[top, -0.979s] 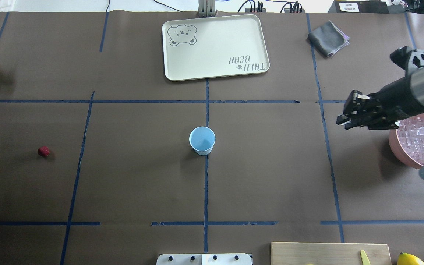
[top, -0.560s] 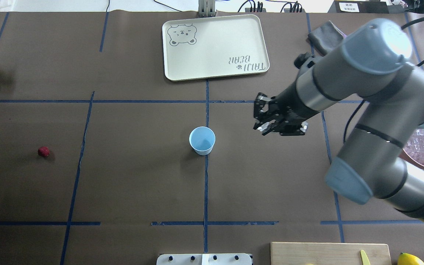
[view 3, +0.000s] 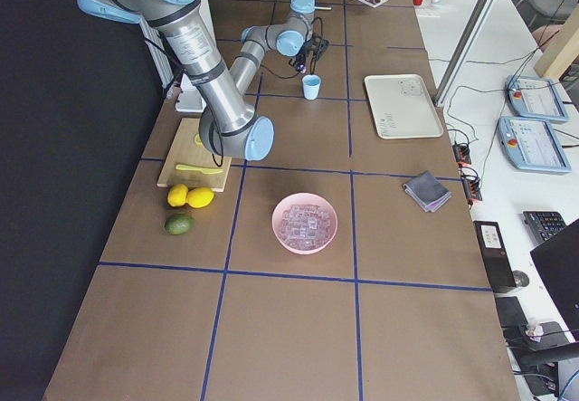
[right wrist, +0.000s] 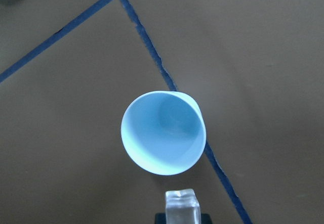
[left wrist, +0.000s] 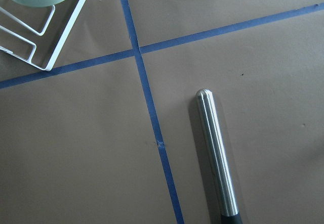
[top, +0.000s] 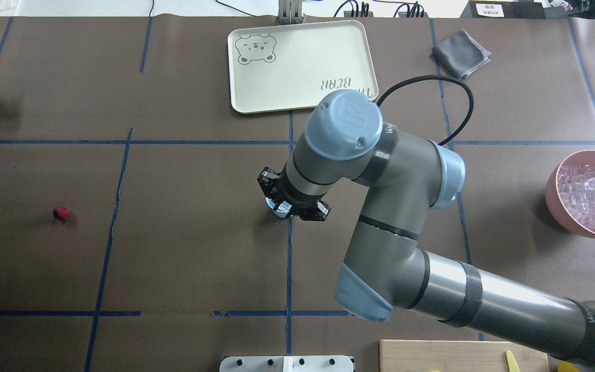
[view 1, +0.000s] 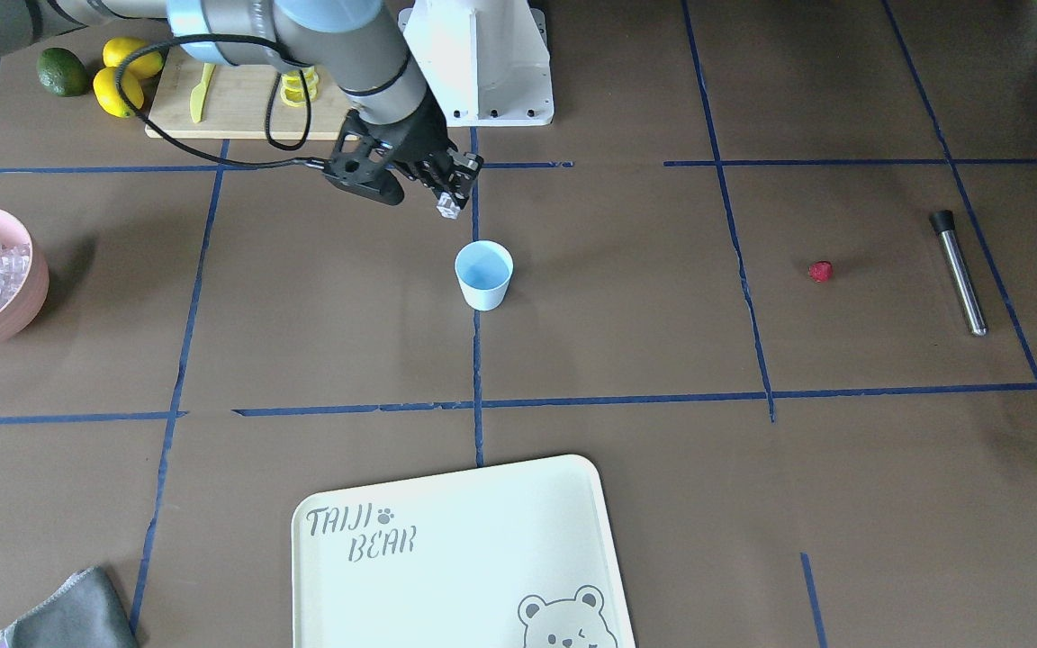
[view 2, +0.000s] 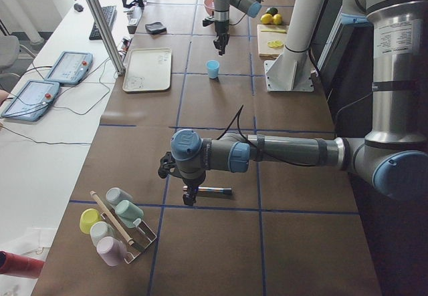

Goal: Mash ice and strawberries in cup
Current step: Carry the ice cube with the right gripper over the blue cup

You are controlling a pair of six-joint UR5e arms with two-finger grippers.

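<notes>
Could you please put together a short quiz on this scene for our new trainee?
1. True or false: the strawberry is already in the cup.
2. Pick one: the jaws of the right gripper are shut on A) an ice cube, B) a lemon, C) a cloth.
3. Fill in: the rest of the ice lies in the pink ____.

Key
1. False: the cup is empty and the strawberry lies on the table.
2. A.
3. bowl.
</notes>
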